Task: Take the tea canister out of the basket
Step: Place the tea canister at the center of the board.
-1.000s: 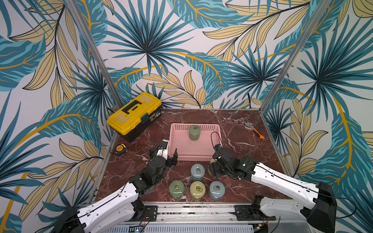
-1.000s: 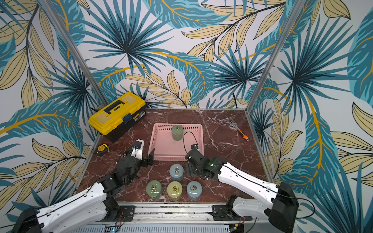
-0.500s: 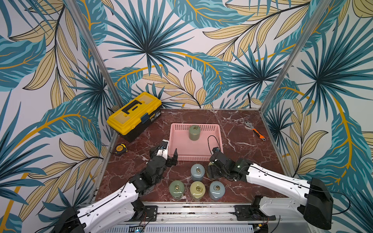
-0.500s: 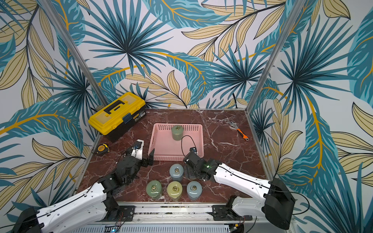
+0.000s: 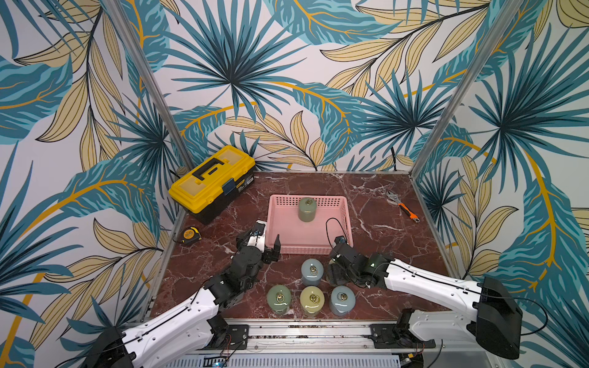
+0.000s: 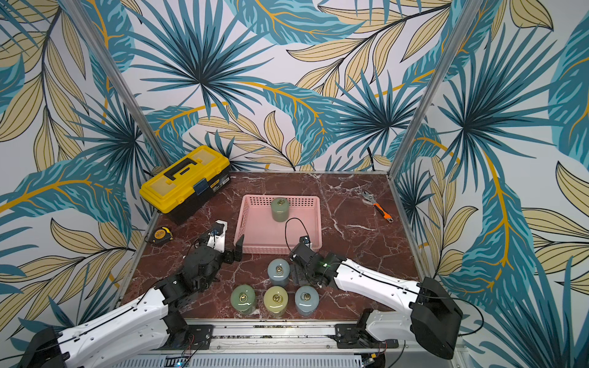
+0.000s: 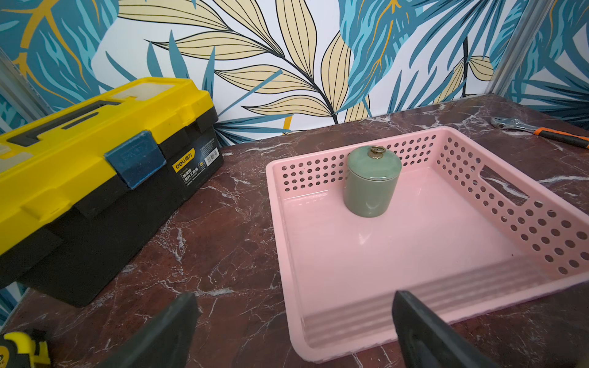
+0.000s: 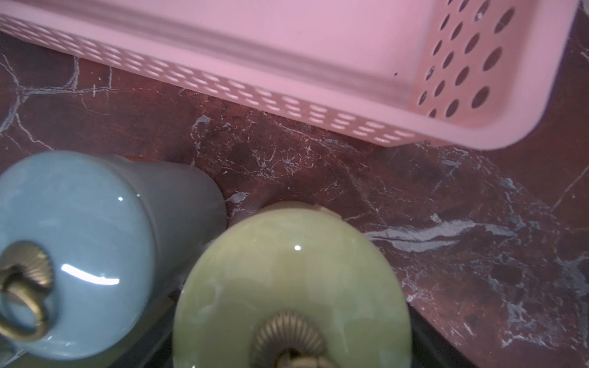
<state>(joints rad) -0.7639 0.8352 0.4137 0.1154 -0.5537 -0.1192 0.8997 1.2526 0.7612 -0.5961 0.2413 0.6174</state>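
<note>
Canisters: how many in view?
6 canisters: one in the basket; a blue one before its near wall; three in the front row, green, yellow, blue; a yellow-green one in the right pincer, nearly hidden in both top views.

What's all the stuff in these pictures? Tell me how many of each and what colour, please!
basket: one, pink, middle of the table.
basket canister: one, green, upright by the far wall inside.
table canisters: four, blue-grey, green, yellow-green, blue, in front of the basket.
gripped canister: one, yellow-green, beside the blue-grey one.
toolbox: one, yellow and black, far left corner.
tape measure: one, yellow and black, left edge.
wrench: one, silver with orange handle, far right.
table: one, dark red marble.
left tool: one, black, open and empty, at the basket's near left corner.
right tool: one, black, closed around the gripped canister.
</note>
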